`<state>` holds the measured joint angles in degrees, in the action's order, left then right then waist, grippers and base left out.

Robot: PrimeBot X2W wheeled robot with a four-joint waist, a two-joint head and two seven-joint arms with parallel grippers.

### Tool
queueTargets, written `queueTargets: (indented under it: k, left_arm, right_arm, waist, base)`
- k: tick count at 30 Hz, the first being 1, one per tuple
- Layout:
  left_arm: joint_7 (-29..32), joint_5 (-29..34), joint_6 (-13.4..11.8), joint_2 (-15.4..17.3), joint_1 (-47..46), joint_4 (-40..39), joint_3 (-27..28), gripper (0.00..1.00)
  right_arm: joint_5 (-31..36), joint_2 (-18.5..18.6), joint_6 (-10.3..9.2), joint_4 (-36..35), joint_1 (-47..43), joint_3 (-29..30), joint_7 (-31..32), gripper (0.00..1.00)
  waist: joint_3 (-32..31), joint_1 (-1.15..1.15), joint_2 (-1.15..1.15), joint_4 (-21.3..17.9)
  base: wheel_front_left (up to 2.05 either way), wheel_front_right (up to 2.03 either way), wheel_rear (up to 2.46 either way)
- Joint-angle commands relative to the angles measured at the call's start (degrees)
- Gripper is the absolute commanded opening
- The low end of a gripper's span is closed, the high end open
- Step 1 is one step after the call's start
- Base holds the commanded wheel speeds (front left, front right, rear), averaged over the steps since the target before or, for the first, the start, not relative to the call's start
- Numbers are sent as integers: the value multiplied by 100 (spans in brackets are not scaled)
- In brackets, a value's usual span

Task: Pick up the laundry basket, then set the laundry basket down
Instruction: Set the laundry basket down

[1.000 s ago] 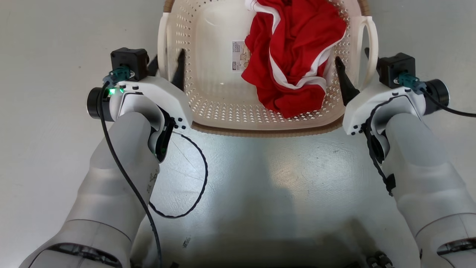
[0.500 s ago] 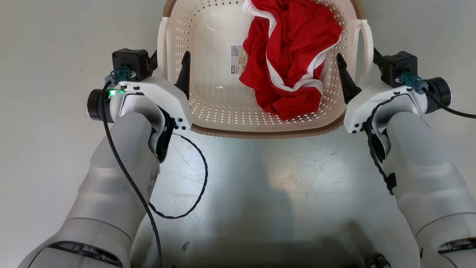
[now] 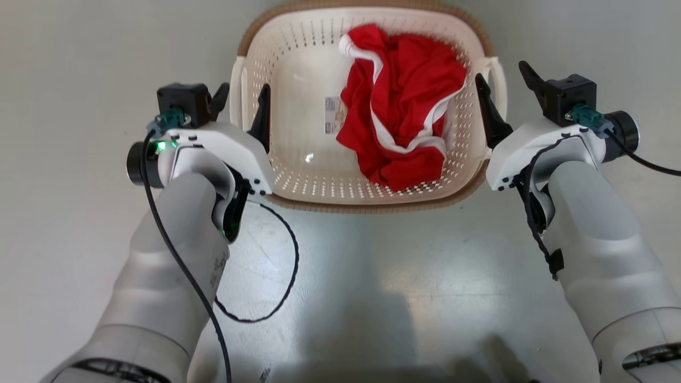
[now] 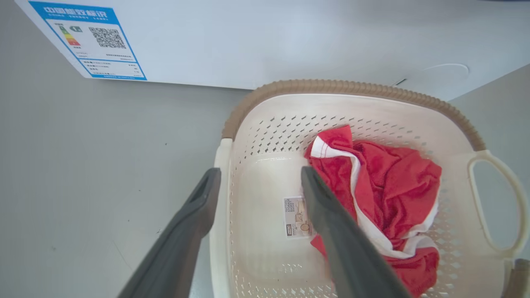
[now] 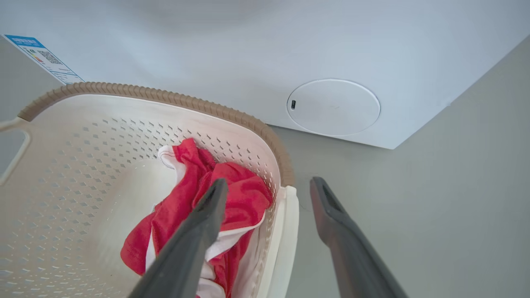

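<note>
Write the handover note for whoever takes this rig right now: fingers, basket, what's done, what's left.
Left gripper: open, fingers astride the basket's left handle, not clamping it.
Right gripper: open, fingers astride the right handle.
Laundry basket: upright on the floor in front of a white appliance, red-and-white garment inside.
Done: basket appears set down and let go.
Left: draw both arms clear, probably straight up, without snagging the handles.
</note>
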<state>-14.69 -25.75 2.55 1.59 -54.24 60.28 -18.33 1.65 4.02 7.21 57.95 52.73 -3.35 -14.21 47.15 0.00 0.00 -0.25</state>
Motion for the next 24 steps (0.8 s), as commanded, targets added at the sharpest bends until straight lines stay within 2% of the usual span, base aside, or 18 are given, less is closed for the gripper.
queueTargets:
  k: [1, 24]
  left_arm:
    - [-30, 31, 6, 129, 299, -152, 152, 100]
    - [-30, 185, 82, 129, 1792, -1194, 679, 100]
  right_arm:
    - [-87, -114, 28, -168, -331, -134, -76, 100]
    - [-384, -114, 28, -1050, -1689, -207, -78, 100]
  waist:
    - [-209, 0, 0, -30]
    - [-2104, 0, 0, -101]
  base:
    - [0, 0, 0]
    - [0, 0, 0]
